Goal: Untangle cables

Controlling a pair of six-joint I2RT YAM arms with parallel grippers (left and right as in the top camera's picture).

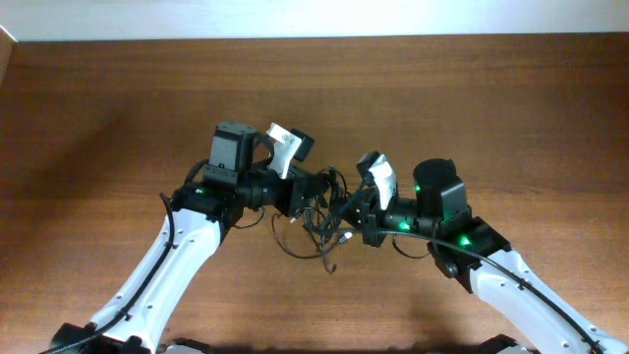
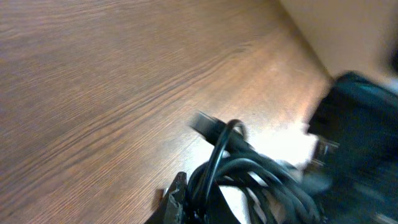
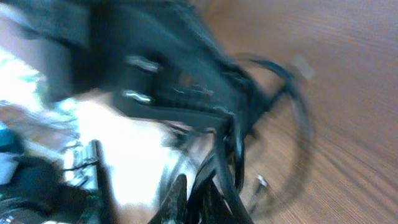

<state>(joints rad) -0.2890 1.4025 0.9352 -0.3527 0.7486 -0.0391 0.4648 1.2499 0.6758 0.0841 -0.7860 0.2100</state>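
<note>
The cables [image 1: 327, 211] are a tangle of thin black cords held between my two grippers at the table's middle, with loops hanging down to the wood. My left gripper [image 1: 307, 193] is shut on one side of the bundle; in the left wrist view the cords [image 2: 239, 168] bulge out from its jaws [image 2: 189, 205], with a plug end [image 2: 203, 123] sticking out. My right gripper [image 1: 352, 214] is shut on the other side; in the right wrist view, blurred cords [image 3: 233, 152] run up from its jaws [image 3: 199, 199] and a loop [image 3: 292, 118] sags over the table.
The brown wooden table [image 1: 98, 118] spreads all round. A pale wall strip [image 1: 314, 18] runs along the far edge. The two arms meet close together at the centre, each with thicker black cable of its own.
</note>
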